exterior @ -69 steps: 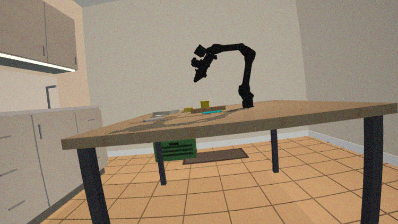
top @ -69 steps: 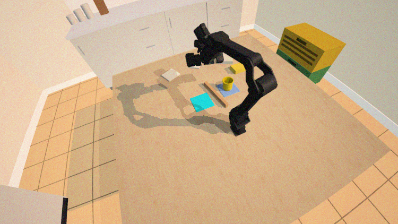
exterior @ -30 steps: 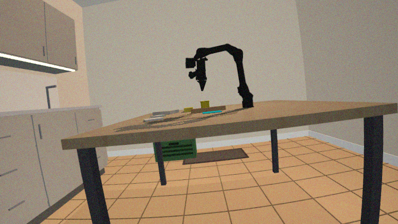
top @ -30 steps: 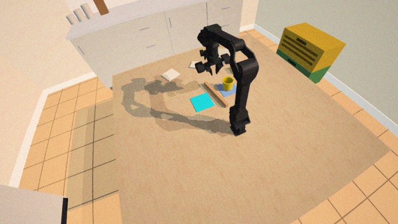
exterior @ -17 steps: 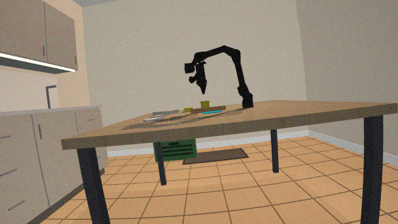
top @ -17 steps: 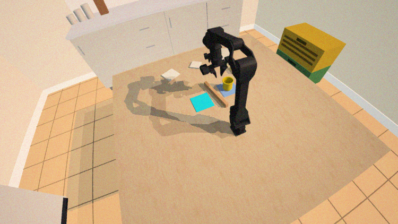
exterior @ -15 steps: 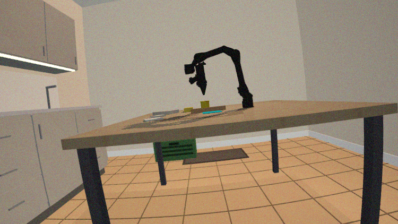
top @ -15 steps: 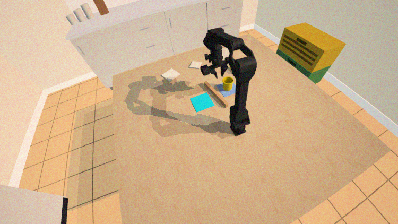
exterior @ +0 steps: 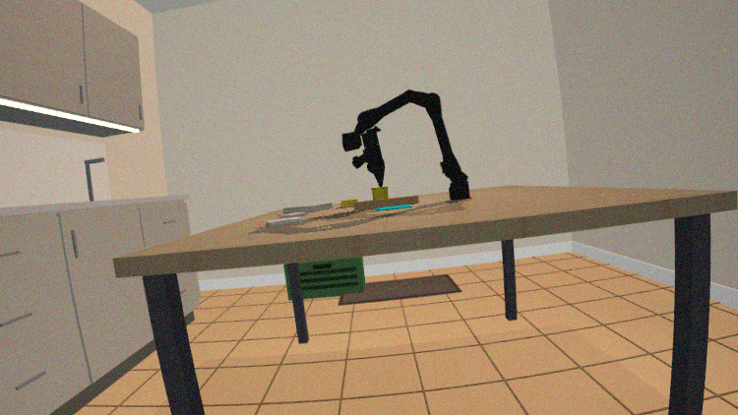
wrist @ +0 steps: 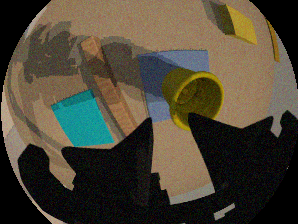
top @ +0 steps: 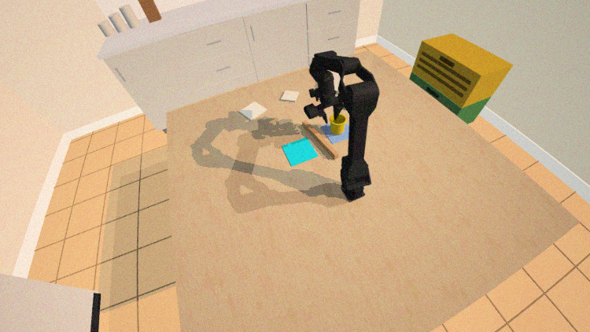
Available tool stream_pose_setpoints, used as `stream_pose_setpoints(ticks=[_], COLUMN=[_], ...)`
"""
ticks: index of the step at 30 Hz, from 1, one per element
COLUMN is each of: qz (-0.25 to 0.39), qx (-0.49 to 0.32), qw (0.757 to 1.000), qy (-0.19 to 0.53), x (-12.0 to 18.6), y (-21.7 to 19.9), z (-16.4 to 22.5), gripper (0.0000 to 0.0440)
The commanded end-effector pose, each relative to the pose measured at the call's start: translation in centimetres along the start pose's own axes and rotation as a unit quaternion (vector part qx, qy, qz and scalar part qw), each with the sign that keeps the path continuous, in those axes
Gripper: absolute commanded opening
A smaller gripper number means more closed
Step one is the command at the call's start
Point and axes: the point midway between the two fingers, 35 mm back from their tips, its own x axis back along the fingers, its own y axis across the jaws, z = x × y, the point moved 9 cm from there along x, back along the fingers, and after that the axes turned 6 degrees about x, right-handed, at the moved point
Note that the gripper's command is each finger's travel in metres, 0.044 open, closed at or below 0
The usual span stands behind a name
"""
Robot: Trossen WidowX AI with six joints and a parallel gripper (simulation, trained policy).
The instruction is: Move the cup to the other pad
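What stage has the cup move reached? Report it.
Nothing of the move looks done: the yellow cup stands upright on the blue pad. In hand is the approach: the open gripper is at the cup's rim, not holding it. Left: grasp, carry over the wooden bar, set on the cyan pad, release.
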Motion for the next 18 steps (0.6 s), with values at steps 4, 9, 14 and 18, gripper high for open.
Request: stream_pose_setpoints(ticks=[4,9,14,18], qz=[-0.004,-0.010,-0.018,-0.019], qx=[0.023,0.047,0.081,0.114], qw=[1.000,0.999,0.996,0.993], qy=[0.017,0.024,0.027,0.031], x=[-2.6,-4.4,-5.9,-6.7], y=[-0.7,-0.8,-0.8,-0.9], z=[-0.1,-0.2,-0.2,-0.2], gripper=[0.0186,0.0191,0.0177,0.0080])
